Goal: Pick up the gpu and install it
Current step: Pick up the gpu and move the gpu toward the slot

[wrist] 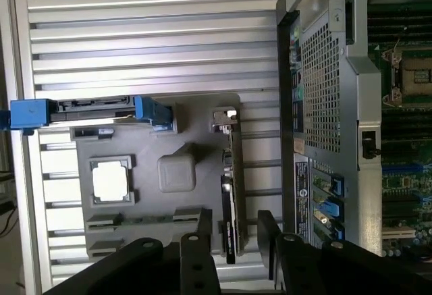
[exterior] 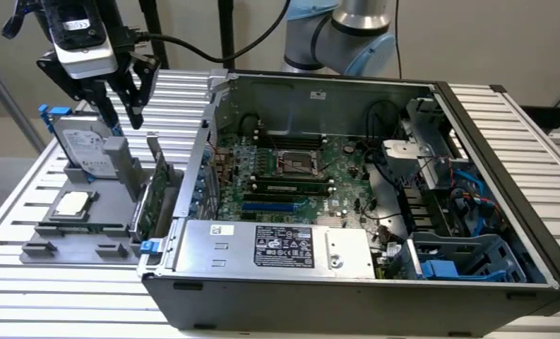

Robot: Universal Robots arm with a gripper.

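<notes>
Hand (wrist: pixel 235 224) spread, high over gpu's (wrist: pixel 234 153) top edge

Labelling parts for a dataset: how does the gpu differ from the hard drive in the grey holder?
The gpu is a thin green board; the hard drive is a thicker silver box in a blue frame. The gpu stands nearer the computer case; the hard drive stands farther out. Both stand on edge in the holder.

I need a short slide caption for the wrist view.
Open gripper above the gpu, standing on edge in a grey holder.
</notes>
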